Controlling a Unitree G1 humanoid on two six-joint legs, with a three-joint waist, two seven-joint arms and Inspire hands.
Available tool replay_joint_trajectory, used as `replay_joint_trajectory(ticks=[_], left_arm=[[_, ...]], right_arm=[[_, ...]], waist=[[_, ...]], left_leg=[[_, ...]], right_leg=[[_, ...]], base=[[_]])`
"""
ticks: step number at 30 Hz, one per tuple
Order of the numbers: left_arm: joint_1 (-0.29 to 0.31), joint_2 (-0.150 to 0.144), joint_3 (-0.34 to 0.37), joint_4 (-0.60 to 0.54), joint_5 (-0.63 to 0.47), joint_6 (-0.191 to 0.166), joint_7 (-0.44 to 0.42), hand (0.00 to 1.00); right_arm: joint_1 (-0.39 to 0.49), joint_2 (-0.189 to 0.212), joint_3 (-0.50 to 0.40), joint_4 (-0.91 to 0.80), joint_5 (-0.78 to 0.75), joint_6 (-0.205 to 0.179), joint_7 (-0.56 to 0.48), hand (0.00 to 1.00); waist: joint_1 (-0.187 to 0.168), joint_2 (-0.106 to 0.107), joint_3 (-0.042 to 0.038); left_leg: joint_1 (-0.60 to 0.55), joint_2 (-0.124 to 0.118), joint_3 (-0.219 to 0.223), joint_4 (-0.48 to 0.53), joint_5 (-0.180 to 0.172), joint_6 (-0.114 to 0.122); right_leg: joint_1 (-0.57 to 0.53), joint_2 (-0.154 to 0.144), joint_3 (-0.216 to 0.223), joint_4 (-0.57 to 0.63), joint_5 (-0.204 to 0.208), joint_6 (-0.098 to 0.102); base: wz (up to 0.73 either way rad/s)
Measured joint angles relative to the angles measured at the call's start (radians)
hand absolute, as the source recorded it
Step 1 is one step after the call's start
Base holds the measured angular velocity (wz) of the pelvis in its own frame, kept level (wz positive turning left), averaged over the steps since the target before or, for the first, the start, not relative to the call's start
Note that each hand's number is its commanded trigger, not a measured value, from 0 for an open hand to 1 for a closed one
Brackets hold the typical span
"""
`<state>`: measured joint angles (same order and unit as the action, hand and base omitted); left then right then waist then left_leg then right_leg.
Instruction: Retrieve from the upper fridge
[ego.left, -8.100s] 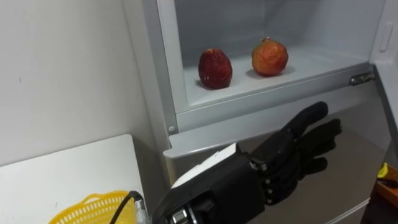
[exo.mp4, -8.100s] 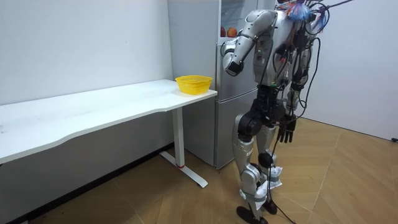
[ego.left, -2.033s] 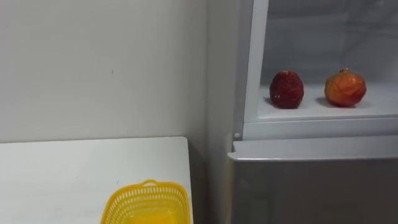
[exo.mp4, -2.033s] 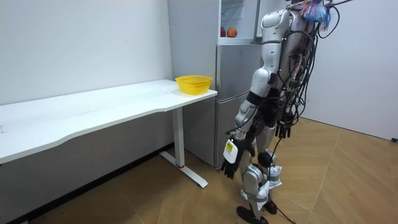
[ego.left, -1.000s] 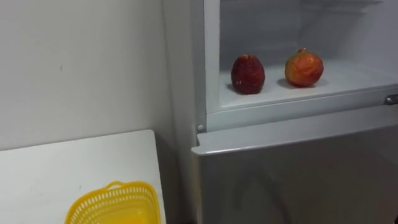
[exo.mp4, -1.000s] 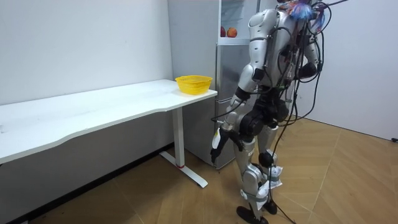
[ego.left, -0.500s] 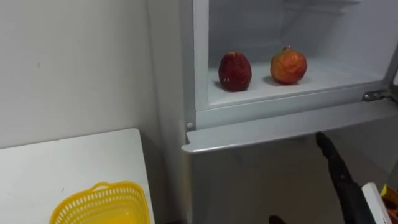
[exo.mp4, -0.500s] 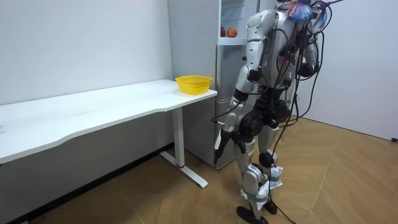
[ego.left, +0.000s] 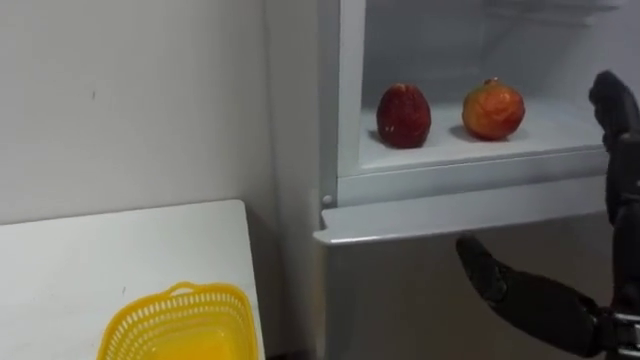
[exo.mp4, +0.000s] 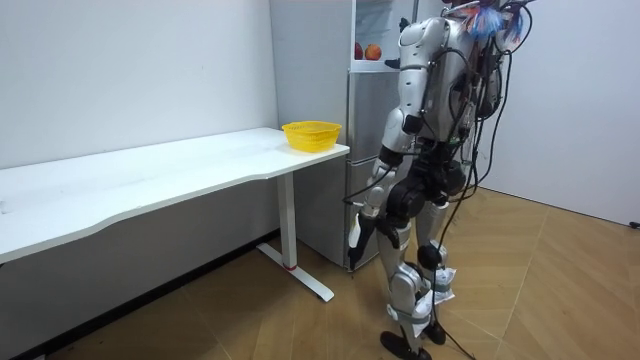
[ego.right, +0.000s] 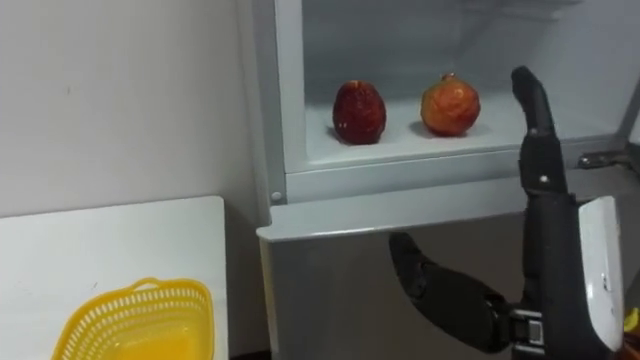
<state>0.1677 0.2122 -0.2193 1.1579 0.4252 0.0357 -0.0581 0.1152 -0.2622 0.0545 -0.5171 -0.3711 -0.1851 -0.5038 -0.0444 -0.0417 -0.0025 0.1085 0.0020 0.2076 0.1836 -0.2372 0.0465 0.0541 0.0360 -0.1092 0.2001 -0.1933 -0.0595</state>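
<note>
Your right hand (ego.right: 550, 250), fingers straight, stands near-right of the orange-red fruit (ego.right: 449, 105); the dark red fruit (ego.right: 359, 112) shares that upper fridge shelf (ego.right: 420, 146).

The left fruit (ego.right: 359, 112) and right fruit (ego.right: 449, 104) sit on the fridge shelf (ego.right: 490, 140), behind the right hand (ego.right: 548, 230). The basket (ego.right: 135, 320) is on the tabletop (ego.right: 100, 250), left of that hand.

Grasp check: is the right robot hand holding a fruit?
No, the red fruit and orange fruit sit on the fridge shelf; the right robot hand is open.
</note>
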Motion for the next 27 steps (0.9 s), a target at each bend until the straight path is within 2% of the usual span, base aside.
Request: replay_joint_trajectory(ticks=[2,6,8,13,16,19,23,27], left_arm=[[-0.001,0.001,0.000,0.000,0.000,0.001,0.005,0.00],[0.003,0.003,0.022,0.002,0.005,0.004,0.006,0.00],[0.002,0.003,0.038,0.000,0.011,0.003,0.006,0.00],[0.018,0.005,0.058,0.000,0.011,0.007,0.008,0.00],[0.022,0.004,0.059,-0.008,0.011,0.008,0.006,0.00],[0.019,0.001,0.061,-0.023,0.012,0.008,0.004,0.00],[0.015,0.001,0.062,-0.031,0.012,0.009,-0.003,0.00],[0.005,0.001,0.061,-0.035,0.012,0.020,-0.013,0.00]], right_arm=[[-0.034,-0.005,-0.001,0.018,0.014,0.001,-0.012,0.00],[-0.143,-0.016,-0.033,0.098,0.015,0.001,-0.044,0.00],[-0.185,-0.016,-0.061,0.126,0.016,0.001,-0.059,0.00],[-0.299,-0.021,-0.126,0.218,0.021,-0.008,-0.112,0.00],[-0.313,-0.021,-0.128,0.226,0.024,-0.008,-0.123,0.00],[-0.338,-0.021,-0.126,0.242,0.032,0.000,-0.125,0.00],[-0.378,-0.021,-0.123,0.264,0.053,0.006,-0.113,0.00],[-0.404,-0.021,-0.116,0.311,0.067,0.014,-0.106,0.00]], waist=[[0.001,-0.010,0.0027],[0.012,-0.030,-0.0004],[0.025,-0.030,-0.0006],[0.025,-0.020,-0.0002],[0.026,-0.015,0.0000],[0.049,-0.001,0.0019],[0.061,-0.001,0.0002],[0.075,-0.011,0.0000]], left_leg=[[-0.003,-0.001,-0.006,0.003,0.000,0.000],[-0.018,-0.001,-0.021,0.007,0.000,0.000],[-0.018,-0.001,-0.025,0.007,0.000,0.000],[-0.017,-0.006,-0.060,0.012,0.000,0.001],[-0.022,-0.008,-0.072,0.014,0.000,0.001],[-0.028,-0.010,-0.072,0.015,0.003,0.003],[-0.026,-0.011,-0.075,0.015,0.006,0.003],[-0.026,-0.013,-0.086,0.022,0.007,0.003]], right_leg=[[0.000,-0.002,-0.005,0.000,0.000,0.000],[0.007,-0.005,-0.028,-0.014,0.004,0.000],[0.013,-0.005,-0.032,-0.017,0.008,0.001],[0.018,-0.012,-0.068,-0.017,0.008,0.001],[0.016,-0.015,-0.083,-0.018,0.007,0.001],[0.016,-0.016,-0.084,-0.016,0.007,0.001],[0.022,-0.017,-0.086,-0.017,0.007,0.001],[0.038,-0.018,-0.093,-0.029,0.008,0.002]], base=[[0.10],[0.13],[0.10],[0.17],[0.12],[0.01],[0.04],[0.09]])
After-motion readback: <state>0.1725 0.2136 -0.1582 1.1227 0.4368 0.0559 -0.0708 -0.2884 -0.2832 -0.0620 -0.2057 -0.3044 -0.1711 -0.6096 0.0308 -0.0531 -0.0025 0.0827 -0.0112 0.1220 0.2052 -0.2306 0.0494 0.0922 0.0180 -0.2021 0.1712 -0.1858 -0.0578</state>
